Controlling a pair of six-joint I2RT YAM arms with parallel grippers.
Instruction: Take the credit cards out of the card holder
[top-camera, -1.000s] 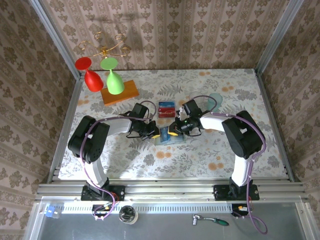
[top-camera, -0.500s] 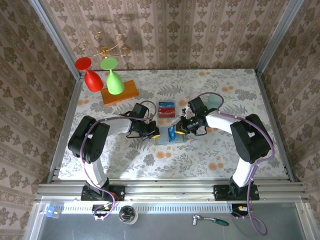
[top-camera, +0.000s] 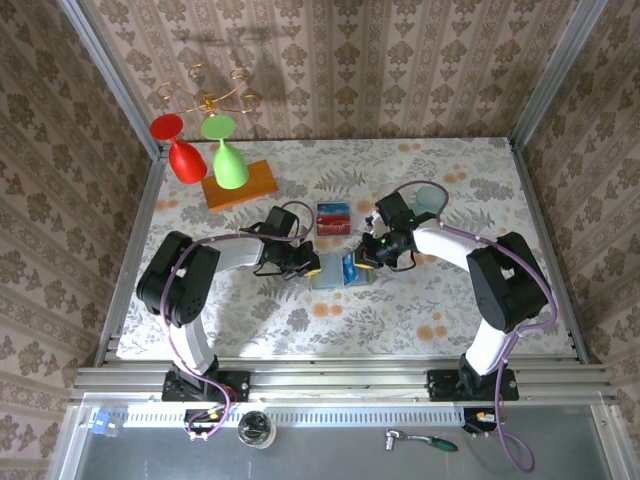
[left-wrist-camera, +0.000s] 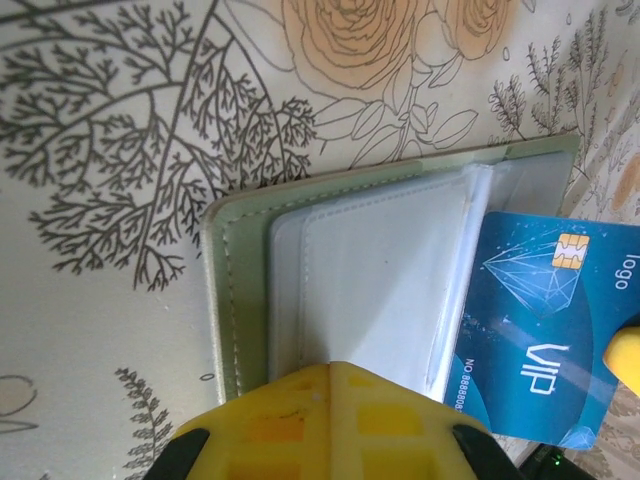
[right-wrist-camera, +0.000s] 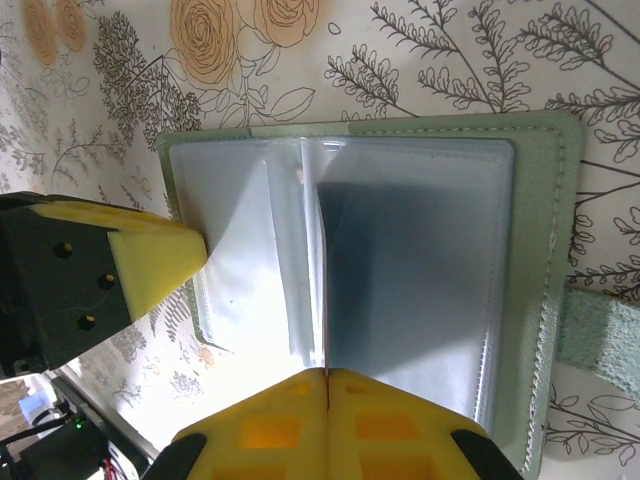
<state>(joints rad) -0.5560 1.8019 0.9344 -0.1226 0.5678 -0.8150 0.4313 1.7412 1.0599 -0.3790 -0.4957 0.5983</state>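
The sage-green card holder (top-camera: 330, 277) lies open on the table between both grippers. In the left wrist view its clear pockets (left-wrist-camera: 370, 290) face up, and my left gripper (left-wrist-camera: 335, 368) is shut with its tips pressed down on the left half. A blue credit card (left-wrist-camera: 540, 330) sticks out of the pocket mouth to the right. My right gripper (right-wrist-camera: 328, 375) is shut on that card, which appears edge-on (right-wrist-camera: 322, 290) in its own view. From above, the left gripper (top-camera: 312, 267) and right gripper (top-camera: 358, 258) flank the blue card (top-camera: 348, 266). More red and blue cards (top-camera: 333, 217) lie just behind.
The holder's snap tab (right-wrist-camera: 600, 335) points away from the left arm. A teal cup (top-camera: 431, 198) stands behind the right arm. At the back left an orange wooden block (top-camera: 240, 184) carries a red glass (top-camera: 185, 158) and a green glass (top-camera: 229, 160).
My right gripper has drawn back to the right and the blue card has slid out of the holder with it. The left gripper has stayed pressed on the holder.
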